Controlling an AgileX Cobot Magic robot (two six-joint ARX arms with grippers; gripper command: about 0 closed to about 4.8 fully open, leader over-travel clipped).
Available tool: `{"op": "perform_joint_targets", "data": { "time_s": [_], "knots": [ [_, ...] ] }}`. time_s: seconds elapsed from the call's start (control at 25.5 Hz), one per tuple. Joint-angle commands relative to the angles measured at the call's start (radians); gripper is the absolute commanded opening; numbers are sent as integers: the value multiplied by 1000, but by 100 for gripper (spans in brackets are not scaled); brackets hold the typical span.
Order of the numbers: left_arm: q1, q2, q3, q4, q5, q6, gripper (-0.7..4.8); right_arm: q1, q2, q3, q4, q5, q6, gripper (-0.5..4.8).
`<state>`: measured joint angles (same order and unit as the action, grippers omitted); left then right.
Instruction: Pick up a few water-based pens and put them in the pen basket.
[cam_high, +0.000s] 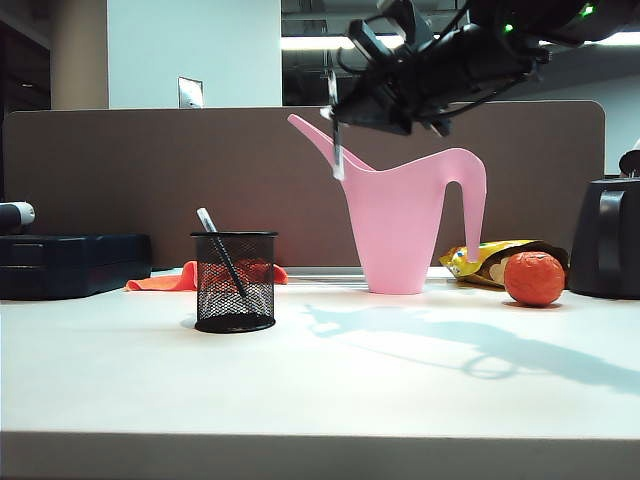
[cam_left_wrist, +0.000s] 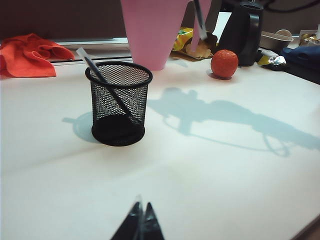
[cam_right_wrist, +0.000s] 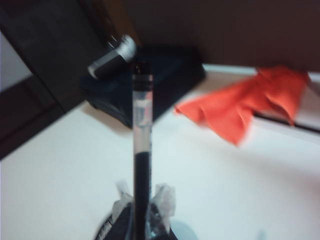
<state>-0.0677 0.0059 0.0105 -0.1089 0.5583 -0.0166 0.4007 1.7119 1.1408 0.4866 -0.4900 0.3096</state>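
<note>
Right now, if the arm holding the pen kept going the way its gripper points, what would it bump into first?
Probably nothing on the table. The right gripper, shut on a pen, points nearly level, high above the tabletop; the dark case lies farther along. The blur leaves the depth unsure.

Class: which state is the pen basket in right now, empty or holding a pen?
Holding one. In the pen basket a pen leans, tip above the rim. The right gripper, raised above the table, grips another pen.

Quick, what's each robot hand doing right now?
Left hand: shut, empty, low over the white table.
Right hand: shut on a thin dark clear-ended pen, held high.
</note>
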Motion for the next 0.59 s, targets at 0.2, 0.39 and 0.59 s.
{"op": "perform_joint_targets", "data": {
  "time_s": [0.2,0.39,0.59],
  "knots": [
    [0,1,2,11,4,1,-5,44,104,75,108,14,14,-8],
    [0,0,2,11,3,1,-4,81,190,161,109,17,38,-8],
    [0,0,2,9,4,1,-5,124,244,194,109,17,38,-8]
  ]
}}
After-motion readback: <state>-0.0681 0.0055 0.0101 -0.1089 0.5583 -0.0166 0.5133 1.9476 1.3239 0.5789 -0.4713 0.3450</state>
